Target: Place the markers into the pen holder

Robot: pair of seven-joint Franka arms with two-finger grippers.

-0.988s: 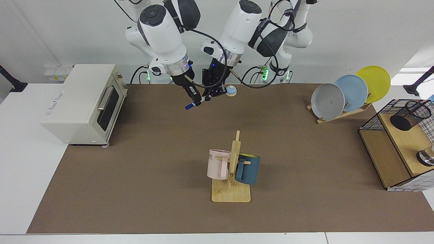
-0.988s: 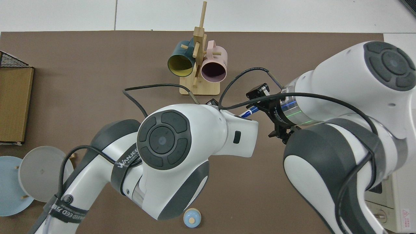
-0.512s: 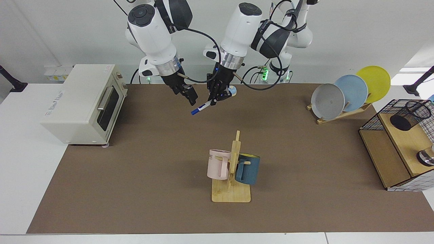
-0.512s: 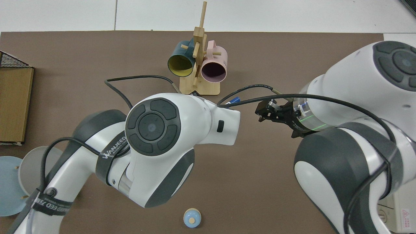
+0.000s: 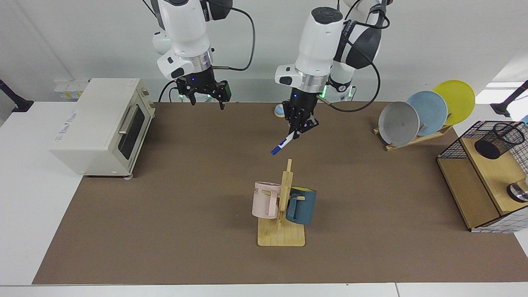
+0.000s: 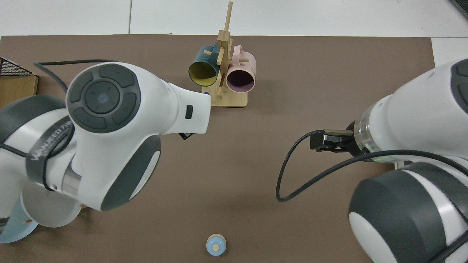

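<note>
We see the marker (image 5: 284,142) in the air above the brown mat (image 5: 173,231), tilted with its blue cap down and toward the mug rack (image 5: 283,206), its white upper end clamped in the left gripper (image 5: 300,126). That arm hangs nearly straight down from above; in the top view its body hides all but a blue speck of the marker (image 6: 207,93). The right gripper (image 5: 206,94) hovers empty with fingers spread near the toaster oven (image 5: 103,123), well apart from the marker. The holder (image 5: 498,140) stands upright on the wooden shelf (image 5: 474,189) inside a wire basket, far off beyond the plates (image 5: 429,111). White tabletop and wall surround the mat.
</note>
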